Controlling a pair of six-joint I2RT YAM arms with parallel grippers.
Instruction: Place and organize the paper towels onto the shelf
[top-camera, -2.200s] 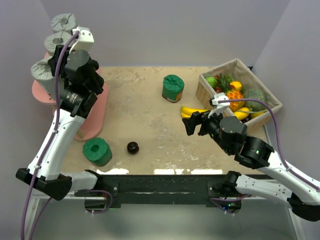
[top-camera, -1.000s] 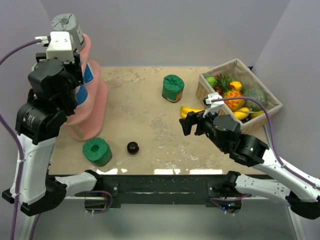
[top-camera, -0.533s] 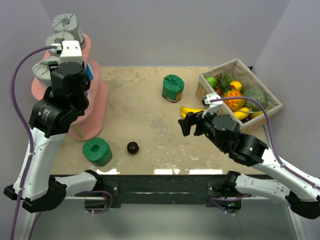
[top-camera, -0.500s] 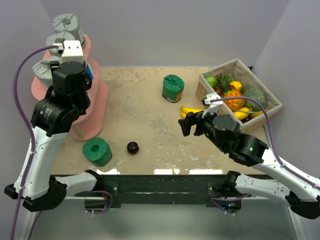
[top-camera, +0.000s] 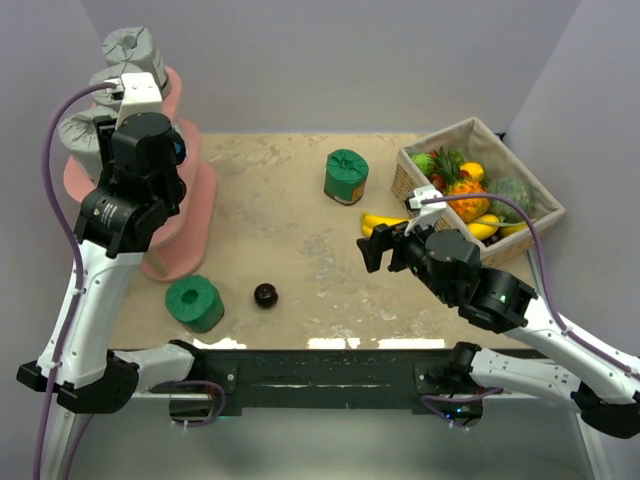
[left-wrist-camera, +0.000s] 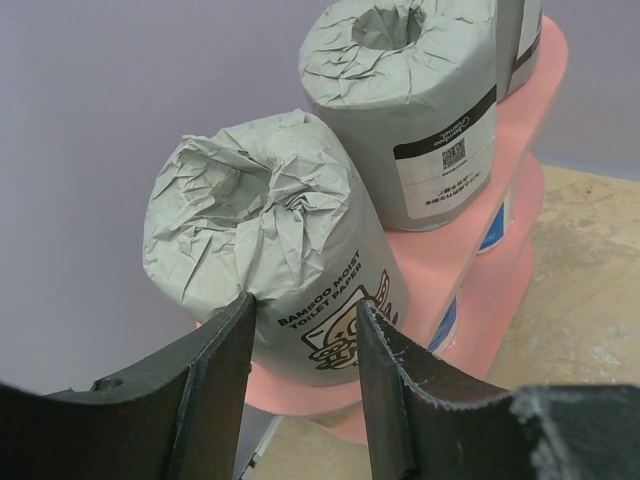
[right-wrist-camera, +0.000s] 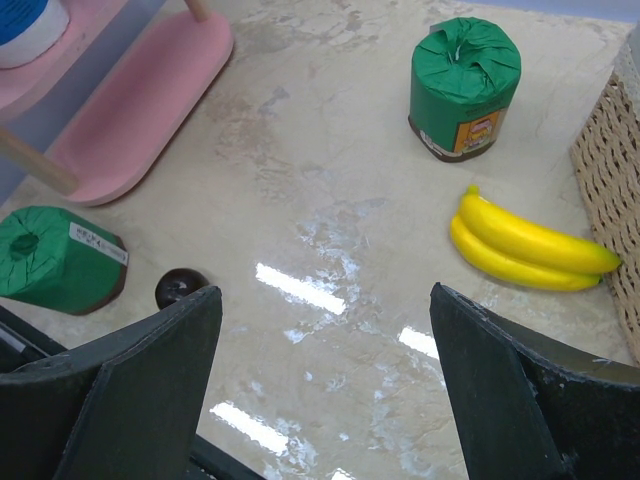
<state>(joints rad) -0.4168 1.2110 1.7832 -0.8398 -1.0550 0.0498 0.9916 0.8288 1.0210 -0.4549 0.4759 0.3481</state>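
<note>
Seen from above, a three-tier pink shelf stands at the left edge of a tan table. Three grey paper towel rolls sit in a row on its top board. Blue-and-white rolls show only in slivers on the tier below. The left gripper hovers at the nearest grey roll, its jaws set narrow with nothing between them, far too close together to span the roll. Whether the tips touch the wrapper cannot be told from the wrist view. The next grey roll stands just behind the first. Two green rolls are off the shelf: one upright near the middle of the table, and one upright by the shelf's foot, close to a small dark ball. The right gripper hangs over the bare table, jaws spread wide and empty, with a bunch of bananas lying nearby. These rolls look light and soft, and their crinkled paper wrap would likely dent under a hard squeeze and could slide a little on smooth pads. The best hold is probably across the round sidewall at mid-height, with the jaws opened wider than the roll and closed gently. The green rolls may tip over when nudged.
</note>
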